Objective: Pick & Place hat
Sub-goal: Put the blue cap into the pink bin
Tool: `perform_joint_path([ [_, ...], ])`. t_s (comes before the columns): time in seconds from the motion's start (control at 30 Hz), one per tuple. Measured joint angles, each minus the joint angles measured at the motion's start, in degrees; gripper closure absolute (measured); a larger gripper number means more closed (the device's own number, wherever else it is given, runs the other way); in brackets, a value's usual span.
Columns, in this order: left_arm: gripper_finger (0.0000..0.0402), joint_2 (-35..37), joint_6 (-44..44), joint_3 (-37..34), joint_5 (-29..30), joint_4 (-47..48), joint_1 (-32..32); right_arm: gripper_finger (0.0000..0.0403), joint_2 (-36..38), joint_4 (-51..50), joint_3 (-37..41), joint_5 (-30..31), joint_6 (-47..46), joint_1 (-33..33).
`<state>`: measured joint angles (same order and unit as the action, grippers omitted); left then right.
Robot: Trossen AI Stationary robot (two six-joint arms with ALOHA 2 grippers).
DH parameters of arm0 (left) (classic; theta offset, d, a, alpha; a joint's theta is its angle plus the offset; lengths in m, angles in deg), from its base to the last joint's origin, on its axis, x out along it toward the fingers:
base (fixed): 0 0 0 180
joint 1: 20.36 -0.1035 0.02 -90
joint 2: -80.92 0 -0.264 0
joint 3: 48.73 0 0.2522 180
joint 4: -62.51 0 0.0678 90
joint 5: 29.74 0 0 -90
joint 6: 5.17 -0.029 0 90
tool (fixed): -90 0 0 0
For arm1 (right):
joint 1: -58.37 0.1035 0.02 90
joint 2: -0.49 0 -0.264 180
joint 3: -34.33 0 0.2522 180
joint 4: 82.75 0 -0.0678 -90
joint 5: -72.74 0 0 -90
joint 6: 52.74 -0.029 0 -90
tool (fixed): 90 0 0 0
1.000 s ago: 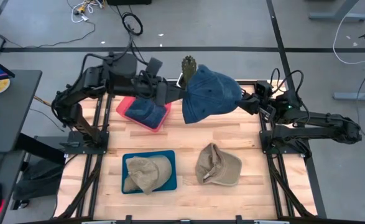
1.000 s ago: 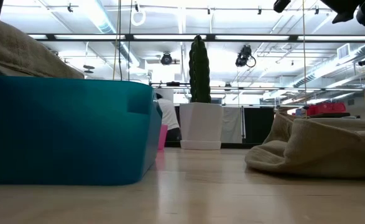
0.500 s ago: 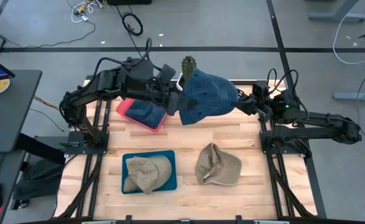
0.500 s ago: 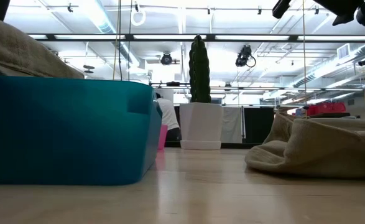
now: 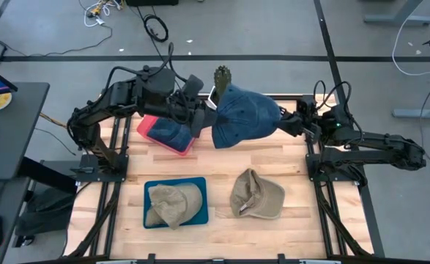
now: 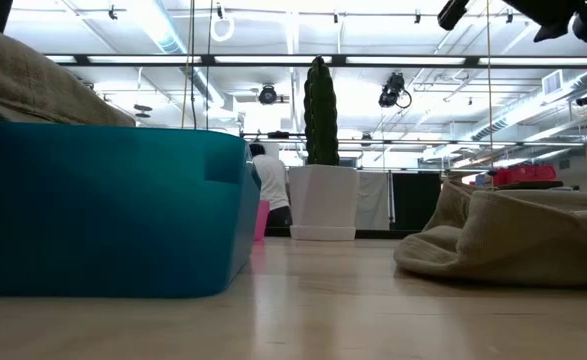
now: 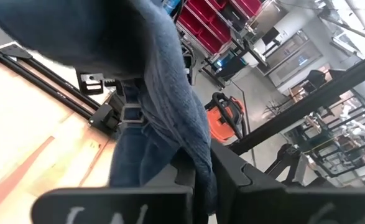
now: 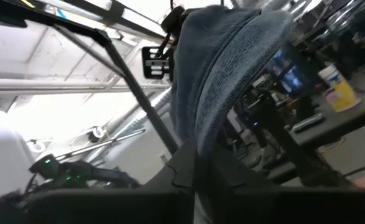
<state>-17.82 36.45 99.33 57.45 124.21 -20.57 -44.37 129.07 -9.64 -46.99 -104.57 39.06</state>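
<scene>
A blue denim hat [image 5: 245, 115] hangs in the air over the table's far middle, between my two grippers. My left gripper [image 5: 206, 122] is shut on its left edge and my right gripper [image 5: 285, 122] is shut on its right edge. In the wrist views the denim [image 7: 170, 112] [image 8: 219, 74] rises up from between each pair of fingers. Left of the hat, a pink tray [image 5: 150, 127] holds another blue hat [image 5: 172, 133]. My left gripper pinches the denim hat's left edge [image 7: 199, 168] between its two fingers, coming level from the table's left. The hat is clear of the table. My right gripper pinches the hat's right edge [image 8: 202, 146] between its two fingers, level from the table's right. The cloth spans between the two holds.
A teal tray [image 5: 198, 213] [image 6: 113, 210] at the near left holds a tan hat [image 5: 173, 203]. A second tan hat [image 5: 256, 194] [image 6: 518, 240] lies on the bare wood at the near middle. A cactus in a white pot [image 5: 221, 75] [image 6: 322, 150] stands at the far edge.
My left gripper has closed on the denim hat and has taken hold of its left edge. The hat still spans between both grippers.
</scene>
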Motion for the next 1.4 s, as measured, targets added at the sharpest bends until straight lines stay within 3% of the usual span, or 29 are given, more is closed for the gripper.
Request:
perform_joint_path([
  [0.4, 0.0379, 0.8, -1.6, 0.0, -0.5, 5.2, 0.0, 0.0206, 0.0, 0.1, 0.0, -8.3, -6.3, 0.0],
  [0.6, 0.0379, 1.9, -2.4, 0.0, -0.4, 13.7, 0.0, 0.0149, 0.0, -0.3, 0.0, -10.4, -7.7, 0.0],
  [1.07, 0.0379, 3.9, -7.8, 0.0, 4.5, 29.6, -0.6, 0.0138, 0.0, -5.2, 0.0, -11.8, -7.3, 0.0],
  [1.23, 0.0380, 4.0, -8.9, 0.0, 7.2, 38.7, -3.0, 0.0140, 0.0, -5.4, 0.0, -11.8, -7.3, 0.0],
  [1.4, 0.0380, 4.0, -13.5, 0.0, 8.1, 41.2, -6.2, 0.0140, 0.0, -6.0, 0.0, -11.7, -7.2, 0.0],
])
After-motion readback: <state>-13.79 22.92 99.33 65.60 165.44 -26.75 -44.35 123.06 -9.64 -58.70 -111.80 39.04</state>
